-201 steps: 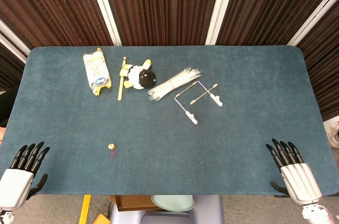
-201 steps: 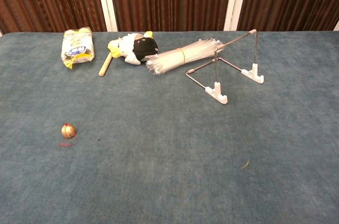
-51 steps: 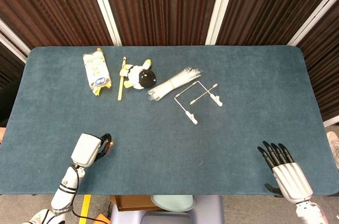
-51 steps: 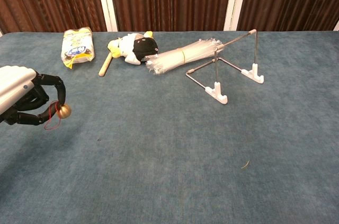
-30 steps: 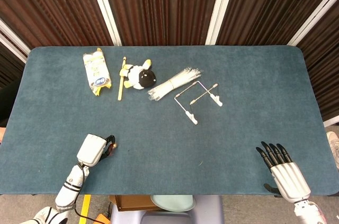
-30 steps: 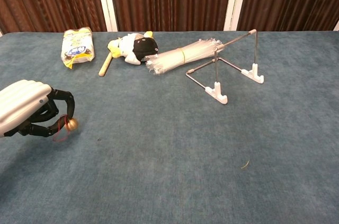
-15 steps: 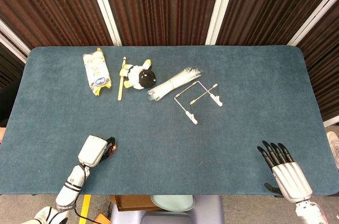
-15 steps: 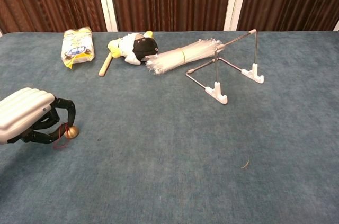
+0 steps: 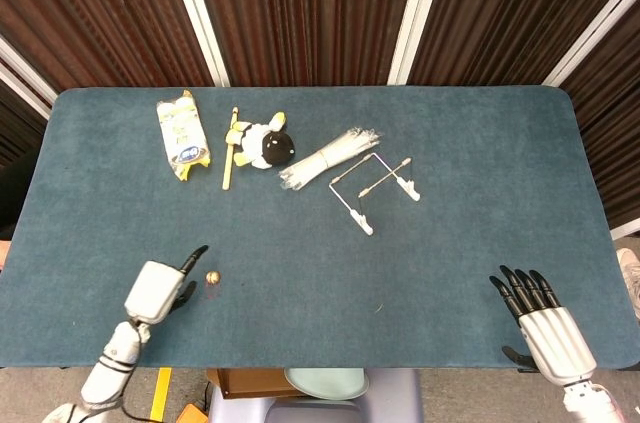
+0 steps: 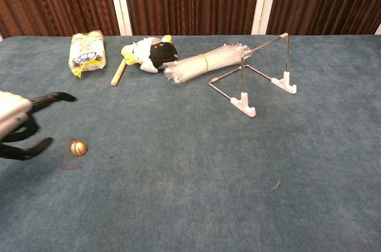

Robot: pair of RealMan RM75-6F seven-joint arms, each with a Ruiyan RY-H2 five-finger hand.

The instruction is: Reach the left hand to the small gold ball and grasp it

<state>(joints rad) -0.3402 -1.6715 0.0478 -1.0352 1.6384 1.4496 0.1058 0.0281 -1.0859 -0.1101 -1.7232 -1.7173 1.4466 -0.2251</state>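
— Blue felt table (image 9: 470, 143), with what across the far side?

— From left to right: yellow-and-white snack packet (image 9: 181, 136) (image 10: 87, 53), wooden stick (image 9: 230, 148) (image 10: 119, 72), plush toy (image 9: 266, 142) (image 10: 150, 53) in black, white and yellow, touching the stick. Then clear plastic bundle (image 9: 327, 157) (image 10: 204, 61), its right end lying against a wire stand (image 9: 372, 186) (image 10: 256, 82) on white feet.

— And the small gold ball (image 9: 211, 276) (image 10: 78, 148)?

— Resting on the felt at near left, well apart from that far row. Thin red loop trailing from it on the left side in the chest view.

— Left hand (image 9: 157, 290) (image 10: 18, 126)?

— Just left of the ball, not touching it. Spread wide, one finger stretched above the ball's level toward the far side, another lower down, holding nothing. Only the red loop in the gap between fingers and ball.

— Right hand (image 9: 540, 321)?

— At the near right edge, seen only in the head view. Fingers straight and close together, pointing toward the far side, holding nothing.

— Any containers?

— Only the snack packet; contents hidden, cannot tell.
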